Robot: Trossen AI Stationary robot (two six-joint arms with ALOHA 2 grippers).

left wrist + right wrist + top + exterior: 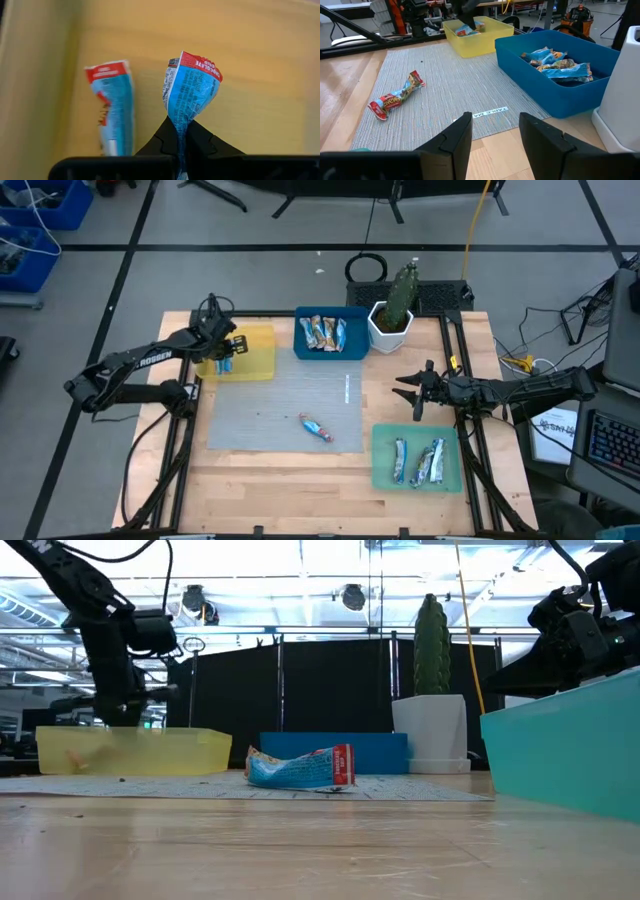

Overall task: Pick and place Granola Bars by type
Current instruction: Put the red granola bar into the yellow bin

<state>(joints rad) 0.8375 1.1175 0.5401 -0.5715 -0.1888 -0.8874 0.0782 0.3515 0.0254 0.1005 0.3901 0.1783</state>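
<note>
Left wrist view shows the left gripper point(181, 135) pinched tight on the crimped end of a shiny blue wrapped granola bar point(190, 90) with a red edge, held over the floor of the flat yellow plastic tray point(260, 75). A second blue bar point(111, 107) already lies beside it there.

Outward, the blue tray point(352, 352) holds several bars and the green tray point(382, 470) about three. One crumpled blue-and-red bar point(316, 427) remains on the grey woven mat point(270, 405), so sorting looks nearly finished. The right gripper point(417, 392) waits at the mat's edge, fingers spread and empty.
</note>
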